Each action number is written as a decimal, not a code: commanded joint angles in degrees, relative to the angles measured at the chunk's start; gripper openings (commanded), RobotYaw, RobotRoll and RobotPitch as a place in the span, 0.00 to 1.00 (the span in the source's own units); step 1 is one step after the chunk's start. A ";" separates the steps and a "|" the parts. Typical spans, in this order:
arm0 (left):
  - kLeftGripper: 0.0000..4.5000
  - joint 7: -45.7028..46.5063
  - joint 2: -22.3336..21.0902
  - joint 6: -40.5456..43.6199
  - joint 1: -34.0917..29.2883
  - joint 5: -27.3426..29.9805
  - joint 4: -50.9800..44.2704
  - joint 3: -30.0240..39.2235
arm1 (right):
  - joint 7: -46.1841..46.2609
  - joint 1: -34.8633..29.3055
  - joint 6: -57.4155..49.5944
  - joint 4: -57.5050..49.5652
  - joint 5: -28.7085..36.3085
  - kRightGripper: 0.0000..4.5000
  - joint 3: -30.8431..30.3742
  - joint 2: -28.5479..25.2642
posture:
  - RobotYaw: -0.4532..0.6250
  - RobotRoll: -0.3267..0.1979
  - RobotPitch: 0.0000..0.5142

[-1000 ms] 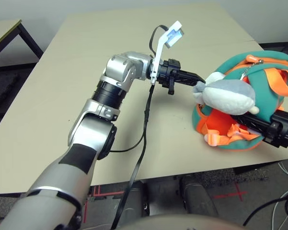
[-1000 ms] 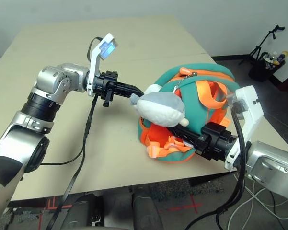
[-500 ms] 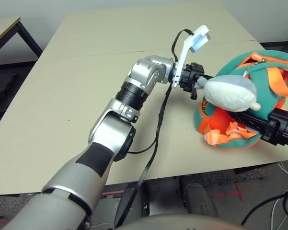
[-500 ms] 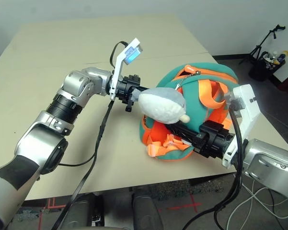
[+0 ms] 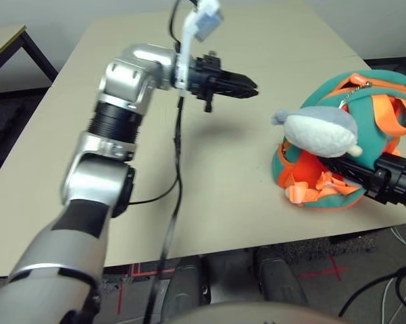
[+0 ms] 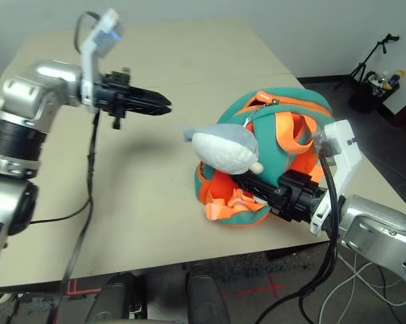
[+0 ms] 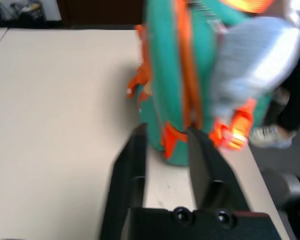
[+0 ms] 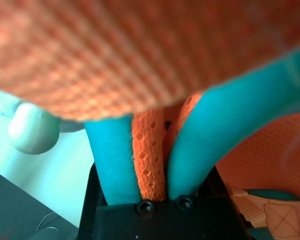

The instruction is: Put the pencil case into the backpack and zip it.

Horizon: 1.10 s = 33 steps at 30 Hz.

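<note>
The right gripper (image 6: 262, 190) clamps orange mesh fabric (image 8: 150, 165) of the backpack (image 5: 338, 128), apparently steadying it, while the left gripper (image 7: 164, 150), jaws parted and empty, hangs well short of it; I cannot see the pencil case.

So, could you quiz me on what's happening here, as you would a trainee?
1. True or false: the left gripper is touching the backpack.
2. What dangles from the backpack? A) a plush toy B) a key ring C) a bottle
3. Which gripper has hold of the backpack?

Key: 1 false, it hangs open above the table, apart from the bag. 2 A. 3 the right gripper.
</note>
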State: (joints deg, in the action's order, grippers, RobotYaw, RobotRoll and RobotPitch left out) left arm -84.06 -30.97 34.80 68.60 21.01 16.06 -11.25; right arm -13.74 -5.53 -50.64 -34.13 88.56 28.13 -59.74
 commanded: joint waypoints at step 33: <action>0.51 -2.37 15.86 -5.19 1.17 -2.72 2.81 -6.10 | -1.38 2.03 -1.06 0.20 -2.68 0.28 -3.15 1.94 | 0.28 0.62 0.15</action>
State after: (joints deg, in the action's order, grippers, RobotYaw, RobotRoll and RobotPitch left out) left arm -86.56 -14.41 28.69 70.52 18.03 20.09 -17.69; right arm -14.56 -3.59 -50.89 -33.29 86.56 26.03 -57.85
